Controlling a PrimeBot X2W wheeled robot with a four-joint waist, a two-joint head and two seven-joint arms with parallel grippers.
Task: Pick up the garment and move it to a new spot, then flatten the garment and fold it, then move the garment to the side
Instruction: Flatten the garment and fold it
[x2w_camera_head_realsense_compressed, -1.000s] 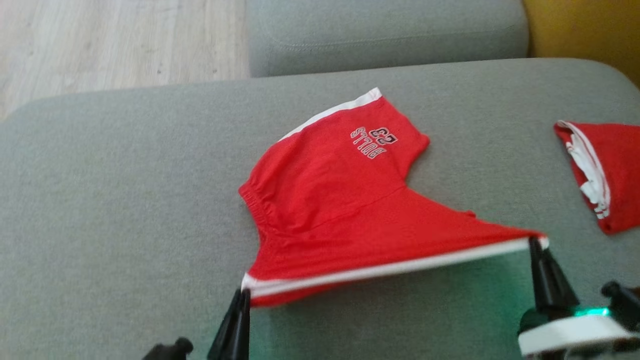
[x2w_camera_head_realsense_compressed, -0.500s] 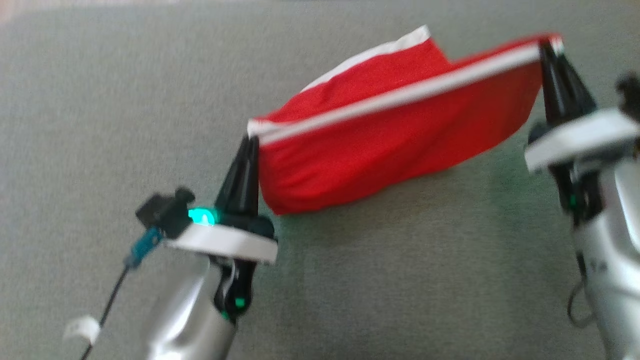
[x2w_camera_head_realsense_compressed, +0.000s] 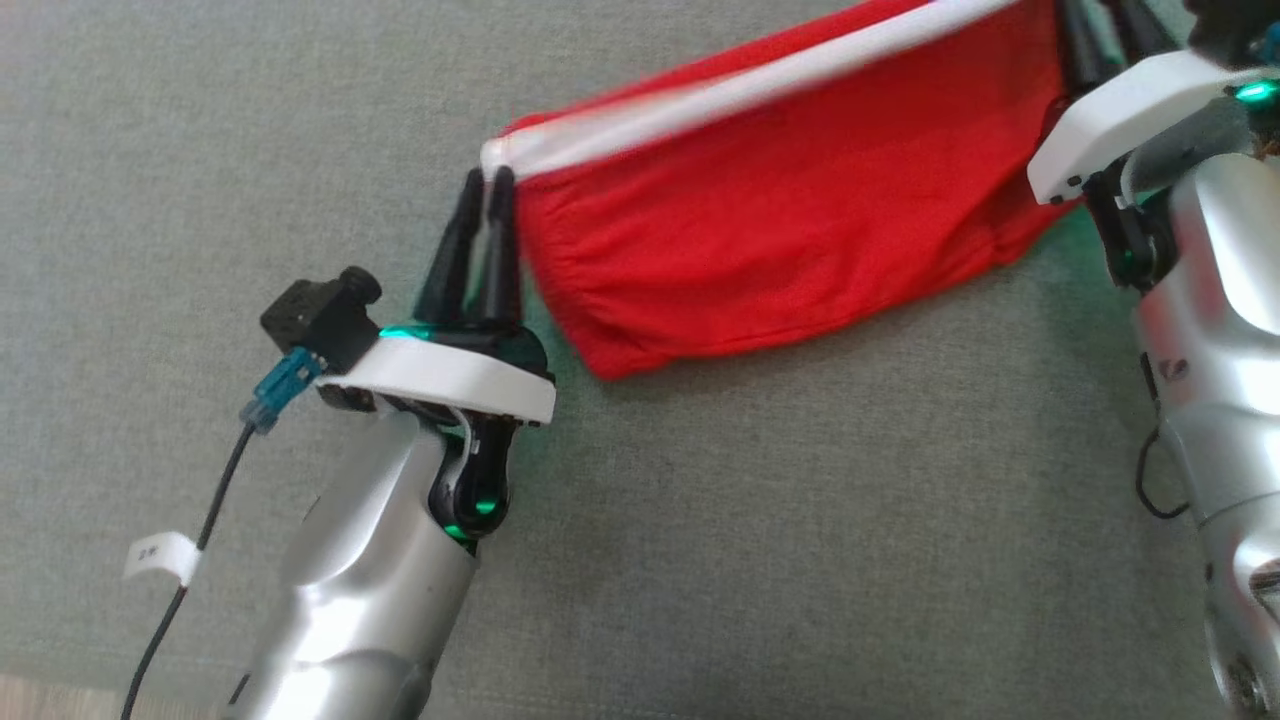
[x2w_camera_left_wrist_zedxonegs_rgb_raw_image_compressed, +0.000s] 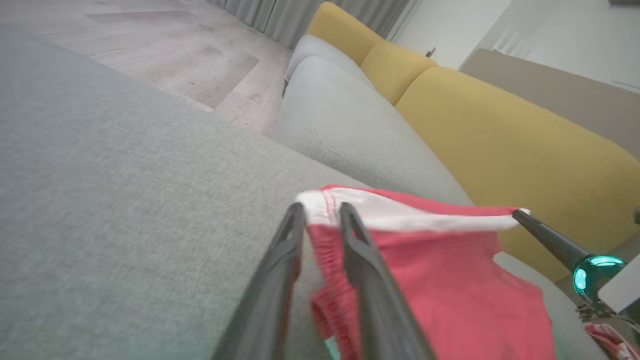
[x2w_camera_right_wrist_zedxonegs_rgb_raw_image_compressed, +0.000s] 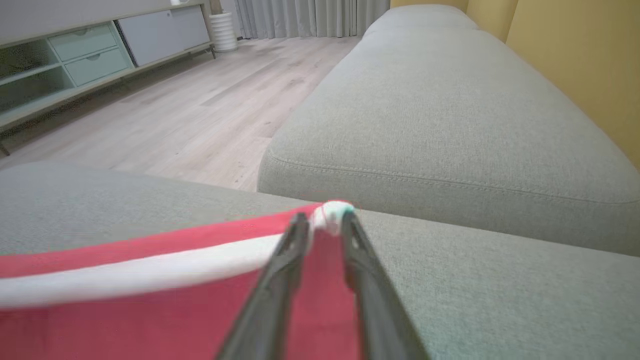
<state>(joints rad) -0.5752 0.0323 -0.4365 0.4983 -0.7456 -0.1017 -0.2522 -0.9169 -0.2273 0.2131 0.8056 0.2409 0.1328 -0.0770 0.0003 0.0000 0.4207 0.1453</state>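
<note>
From the head, the camera has dipped since a moment ago. The garment (x2w_camera_head_realsense_compressed: 780, 230) stretches lower-left to upper-right above the sofa cushion (x2w_camera_head_realsense_compressed: 700, 550). Left wrist: the left claw (x2w_camera_left_wrist_zedxonegs_rgb_raw_image_compressed: 320, 210), fingers now slightly parted, pinches the hem corner. Right wrist: the right claw (x2w_camera_right_wrist_zedxonegs_rgb_raw_image_compressed: 324, 219) grips the other corner.

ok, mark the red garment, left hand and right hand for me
red garment (x2w_camera_head_realsense_compressed: 780, 200), head view, middle of the red cloth.
left hand (x2w_camera_head_realsense_compressed: 487, 180), head view, between its fingertips at the white corner.
right hand (x2w_camera_right_wrist_zedxonegs_rgb_raw_image_compressed: 324, 217), right wrist view, between its fingertips at the bunched corner.
</note>
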